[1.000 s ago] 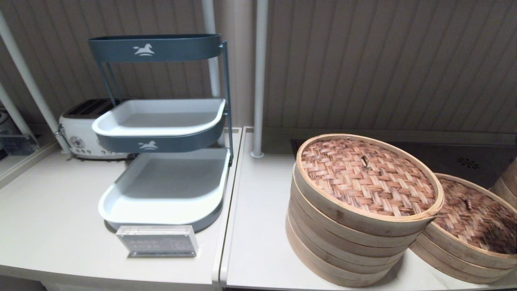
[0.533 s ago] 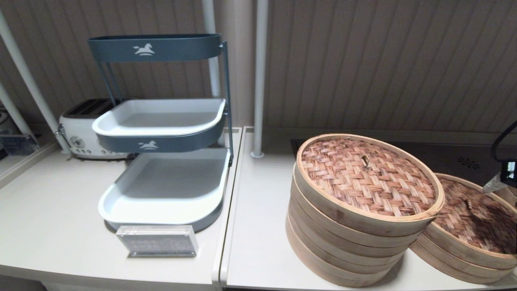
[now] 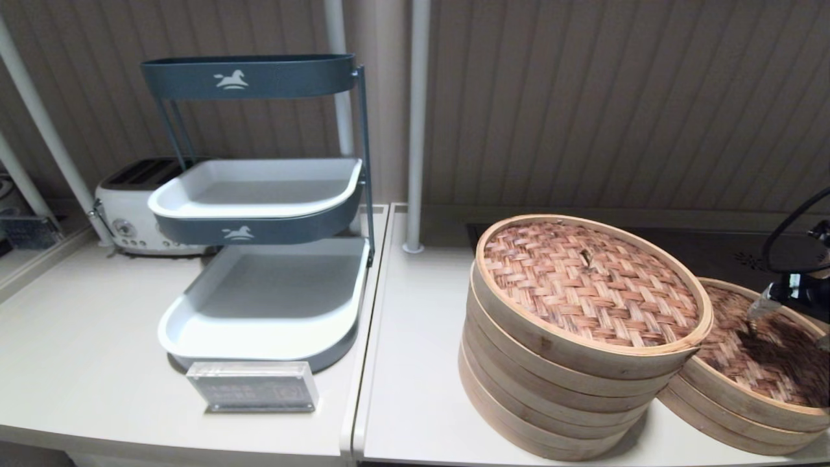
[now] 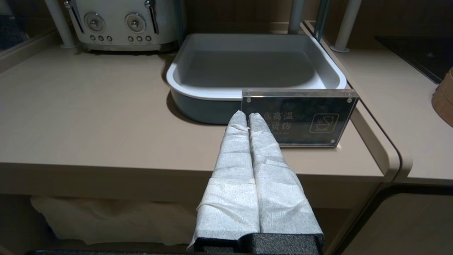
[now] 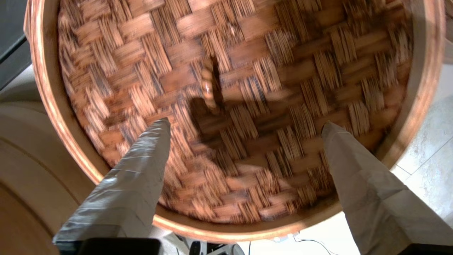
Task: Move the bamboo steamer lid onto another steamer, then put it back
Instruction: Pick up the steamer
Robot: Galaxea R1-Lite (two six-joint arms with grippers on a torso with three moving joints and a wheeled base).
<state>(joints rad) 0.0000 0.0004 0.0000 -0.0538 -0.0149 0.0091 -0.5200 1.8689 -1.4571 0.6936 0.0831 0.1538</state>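
Observation:
The bamboo steamer lid (image 3: 746, 350), reddish-brown weave with a small dark loop handle (image 5: 209, 85), lies on a low steamer at the counter's right end. My right gripper (image 3: 790, 324) hangs just above it, open, nothing between its wrapped fingers. In the right wrist view the right gripper (image 5: 245, 124) stands on the near side of the handle, over the lid (image 5: 283, 53). To the left of the low steamer stands another steamer (image 3: 557, 383), a tall stack of pale rings topped by its own woven lid with a stub handle (image 3: 587, 257). My left gripper (image 4: 246, 115) is shut and parked at the counter's front edge.
A dark three-tier rack with white trays (image 3: 266, 292) stands on the left counter, a white toaster (image 3: 126, 207) behind it and an acrylic sign (image 3: 253, 387) in front. A white pole (image 3: 415, 130) rises behind the tall stack. A black cooktop (image 3: 733, 256) lies behind the steamers.
My right gripper has come into the head view from the right edge, moved in over the lid on the low steamer, and opened. The left arm has not moved.

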